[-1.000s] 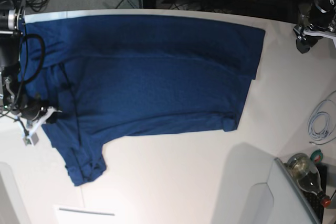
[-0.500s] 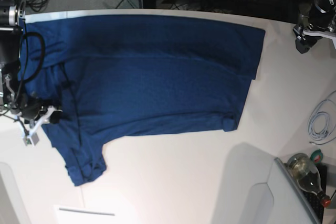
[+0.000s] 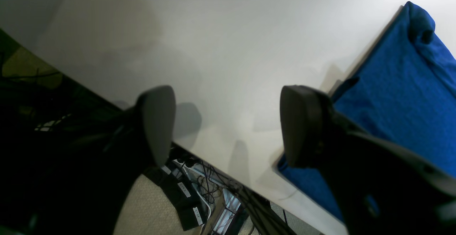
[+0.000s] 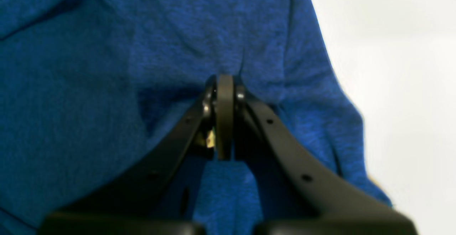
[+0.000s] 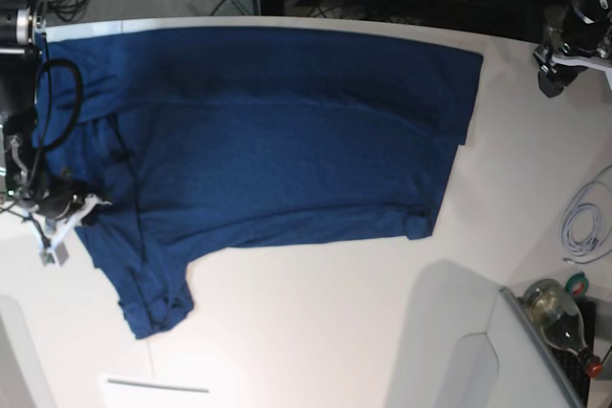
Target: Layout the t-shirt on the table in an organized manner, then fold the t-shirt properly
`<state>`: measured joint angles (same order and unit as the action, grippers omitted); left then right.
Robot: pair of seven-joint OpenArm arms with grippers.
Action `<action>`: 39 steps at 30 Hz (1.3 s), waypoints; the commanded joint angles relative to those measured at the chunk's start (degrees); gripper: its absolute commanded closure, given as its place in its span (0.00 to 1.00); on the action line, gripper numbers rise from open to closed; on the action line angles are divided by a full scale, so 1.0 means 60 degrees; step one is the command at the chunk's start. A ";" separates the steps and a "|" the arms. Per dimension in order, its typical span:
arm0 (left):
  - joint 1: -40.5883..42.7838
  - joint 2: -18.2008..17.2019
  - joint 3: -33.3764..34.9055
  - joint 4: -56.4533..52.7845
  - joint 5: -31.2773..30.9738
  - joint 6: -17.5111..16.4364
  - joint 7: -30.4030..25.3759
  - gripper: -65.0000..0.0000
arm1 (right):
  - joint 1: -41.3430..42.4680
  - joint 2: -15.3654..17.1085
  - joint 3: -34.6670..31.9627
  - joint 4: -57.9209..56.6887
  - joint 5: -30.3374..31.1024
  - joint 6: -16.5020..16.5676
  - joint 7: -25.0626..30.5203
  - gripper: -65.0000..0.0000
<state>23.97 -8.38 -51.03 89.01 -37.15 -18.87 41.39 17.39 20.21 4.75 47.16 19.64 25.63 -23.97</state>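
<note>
Nothing on the table [image 5: 316, 332] has shifted much since a second ago — only the right gripper [image 4: 223, 85] at the shirt's sleeve edge has nudged slightly toward the table's near-left margin, taking the cloth beside it along a touch. Its jaws are pressed together, tips meeting on the t-shirt [image 5: 277, 131], with a small pucker of blue fabric gathered just ahead of them; whether a fold is actually pinched between the tips cannot be told from the wrist view. In the base view this gripper [image 5: 72, 207] sits at the left edge of the shirt, by the sleeve.

Spread across the far half of the white table lies the t-shirt, mostly flat (one sleeve trails toward the near-left, its hem curled). A corner of it [image 3: 392, 96] shows in the left wrist view, lying near the table's edge.

Well apart from the cloth, the left gripper [image 3: 228, 124] hangs over bare table with its jaws wide and nothing between them — in the base view it [image 5: 564, 59] is at the far-right corner.
</note>
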 commanded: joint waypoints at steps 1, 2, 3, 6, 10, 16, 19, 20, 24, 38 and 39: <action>0.0028 -0.0149 -0.0089 0.0132 -0.0102 -0.0041 -0.0150 0.32 | 0.0040 0.0185 0.0079 0.0529 0.0134 0.0000 0.0192 1.00; 0.0028 -0.0149 -0.0089 0.0132 -0.0102 -0.0041 -0.0150 0.32 | -0.0107 0.0171 0.0079 0.0910 0.0134 -0.0029 0.0178 1.00; 0.0028 -0.0149 -0.0089 0.0132 -0.0102 -0.0041 -0.0150 0.32 | -0.0312 0.0171 0.0079 0.1291 0.0134 -0.0044 0.0002 1.00; 0.0028 -0.0149 -0.0089 0.0132 -0.0102 -0.0041 -0.0150 0.32 | -0.0810 0.0112 0.0094 0.2463 0.0177 -0.0059 -0.0790 1.00; 0.0028 -0.0149 -0.0089 0.0132 -0.0102 -0.0041 -0.0150 0.32 | -0.1601 0.0009 0.0094 0.3811 0.0192 -0.0059 -0.1302 1.00; 0.0028 -0.0149 -0.0089 0.0132 -0.0102 -0.0041 -0.0150 0.32 | -0.2759 -0.0357 0.0050 0.5408 0.0192 -0.0029 -0.1903 1.00; 0.0028 -0.0149 -0.0075 0.0132 -0.0102 -0.0041 -0.0150 0.32 | -0.3271 -0.0635 0.0079 0.5979 0.0192 -0.0015 -0.2006 1.00; 0.0028 -0.0149 -0.0075 0.0132 -0.0102 -0.0041 -0.0150 0.32 | -0.3433 -0.0679 0.0065 0.6185 0.0192 -0.0015 -0.2006 1.00; 0.0013 -0.0149 -0.0060 0.0132 -0.0102 -0.0027 -0.0150 0.32 | -0.4063 -0.0884 0.0006 0.6873 0.0192 -0.0015 -0.2006 1.00; 0.0013 -0.0163 -0.0045 0.0146 -0.0102 -0.0027 -0.0150 0.32 | -0.5484 -0.1661 -0.0008 0.8001 0.0192 0.0659 -0.2225 1.00; -0.0002 -0.0163 -0.0045 0.0146 -0.0102 -0.0027 -0.0150 0.32 | -0.5528 -0.1705 -0.0008 0.8001 0.0192 0.0718 -0.2431 1.00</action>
<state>23.81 -8.54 -50.94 89.01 -37.01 -18.85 41.36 -16.12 9.52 4.43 94.17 20.10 29.28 -39.66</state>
